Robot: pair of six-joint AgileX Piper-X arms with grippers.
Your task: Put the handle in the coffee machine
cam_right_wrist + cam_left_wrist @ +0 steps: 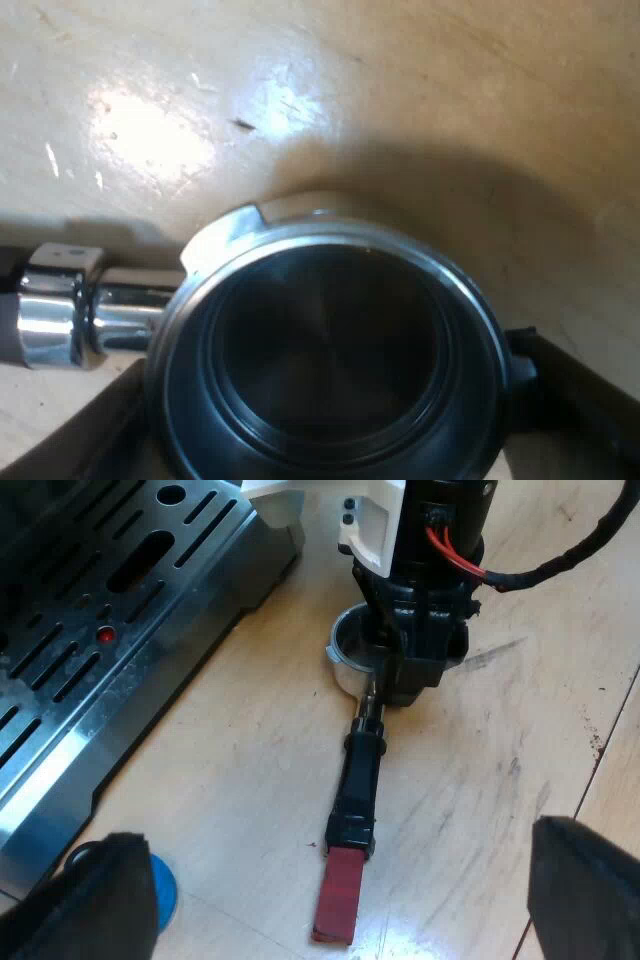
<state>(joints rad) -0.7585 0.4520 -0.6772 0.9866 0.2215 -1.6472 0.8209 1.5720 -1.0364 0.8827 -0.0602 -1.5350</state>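
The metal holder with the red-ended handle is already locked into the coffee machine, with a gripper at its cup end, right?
Not locked in: the left wrist view shows the holder lying loose on the wooden table beside the espresso machine. The right gripper is indeed at its cup end.

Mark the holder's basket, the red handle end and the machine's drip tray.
holder's basket (330, 350): right wrist view, on its dark inner floor.
red handle end (337, 905): left wrist view, middle of the red tip.
drip tray (160, 610): left wrist view, metal between the slots.
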